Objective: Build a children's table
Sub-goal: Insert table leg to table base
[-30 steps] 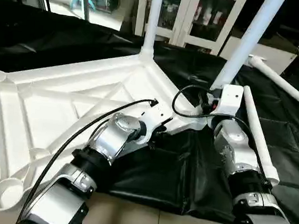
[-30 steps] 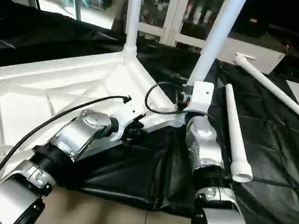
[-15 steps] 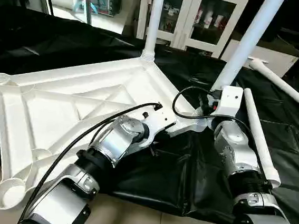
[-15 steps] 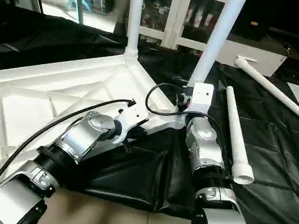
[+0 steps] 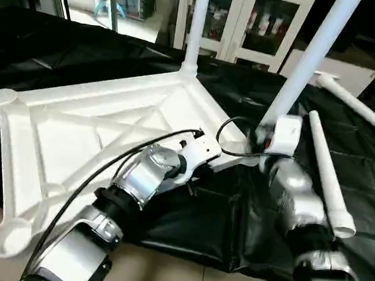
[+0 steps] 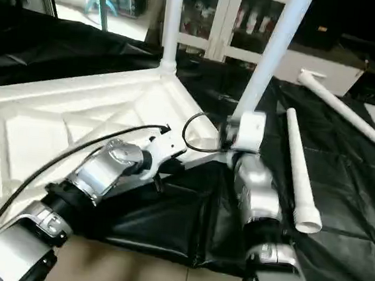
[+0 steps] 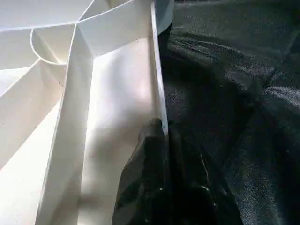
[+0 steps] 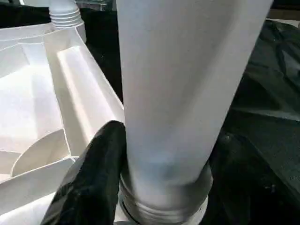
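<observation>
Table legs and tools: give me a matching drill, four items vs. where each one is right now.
Items:
1. far leg
2. near leg
3. loose leg
4. left tool

States:
A. lying flat on the black sheet, to the right of the robot's right arm
B. pinched shut on the tabletop rim
C. standing upright in the far corner socket
D. standing in the near right corner, right tool fingers on either side of its base

Pairs: 1-C, 2-D, 3-A, 4-B
</observation>
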